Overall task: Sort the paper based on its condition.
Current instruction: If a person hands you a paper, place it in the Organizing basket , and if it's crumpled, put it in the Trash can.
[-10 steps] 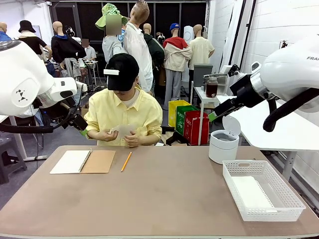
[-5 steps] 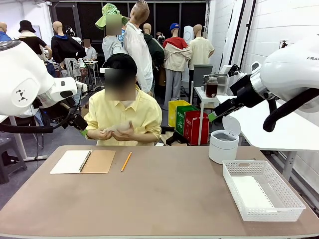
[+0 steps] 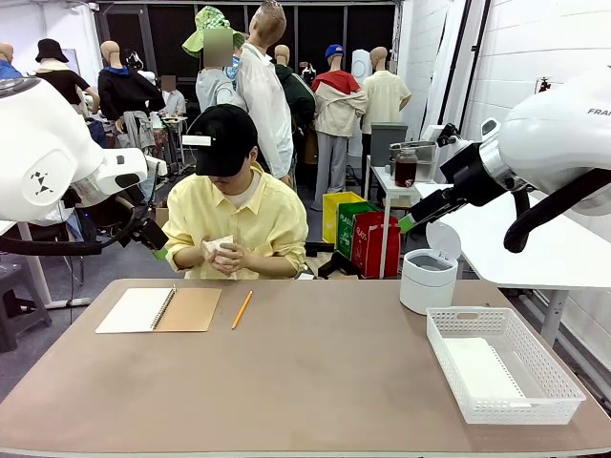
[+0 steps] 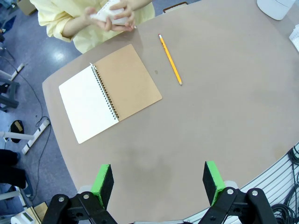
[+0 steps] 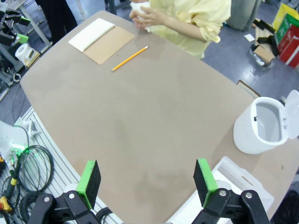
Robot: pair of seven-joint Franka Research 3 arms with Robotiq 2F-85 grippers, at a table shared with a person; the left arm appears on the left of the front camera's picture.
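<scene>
We hold our left gripper [image 4: 158, 184] and right gripper [image 5: 145, 183] with jaws apart; the paper [image 3: 221, 245], crumpled in the person's hands [image 3: 232, 258] upper left, may slip from a shallow pinch

tabletop [image 3: 315, 382] looking smooth, matt brown | notebook [image 4: 110, 93] showing matt brown card cover, white paper page, wire spiral | pencil [image 4: 170, 59] looking yellow-painted, smooth | basket [image 3: 496, 410] showing white lattice plastic | bin [image 3: 427, 281] showing smooth white plastic, slight sheen | paper [image 3: 221, 245] looking white, thin, crumpled | shirt [image 3: 272, 215] looking soft yellow cloth
</scene>
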